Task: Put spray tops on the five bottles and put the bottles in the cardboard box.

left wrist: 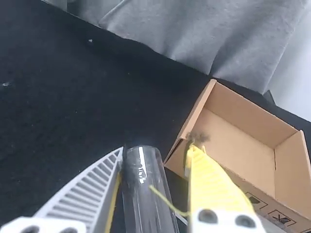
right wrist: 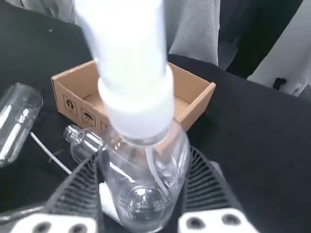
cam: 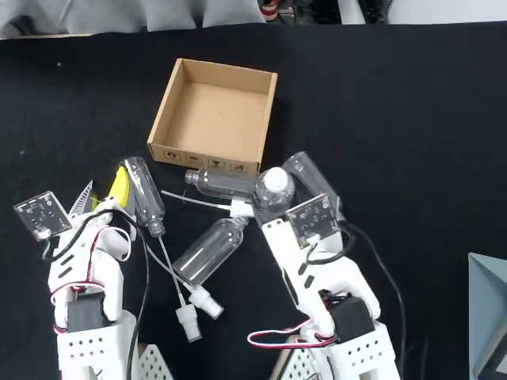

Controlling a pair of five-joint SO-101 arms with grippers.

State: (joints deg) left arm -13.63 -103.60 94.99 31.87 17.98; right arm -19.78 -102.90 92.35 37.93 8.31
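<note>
The left gripper [left wrist: 155, 158] holds its yellow and white fingers [left wrist: 214, 189] part open by a clear bottle, toward the table's [cam: 412, 119] near left corner. The right gripper [right wrist: 146, 199] is pressed around a second bottle [right wrist: 146, 165] (a white top [right wrist: 131, 73] sits on its neck). The cardboard box [cam: 204, 155] stands open toward the far edge, with a third bottle [cam: 220, 184] lying just before it. Two loose spray tops [cam: 188, 323] lie by the near edge.

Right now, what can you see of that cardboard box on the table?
The cardboard box is a shallow, open-topped tray of plain brown card, with small dark symbols printed on its near outer wall. It sits flat on the black table cover, and nothing lies inside. A capless clear bottle lies along that wall; whether they touch is unclear.
</note>
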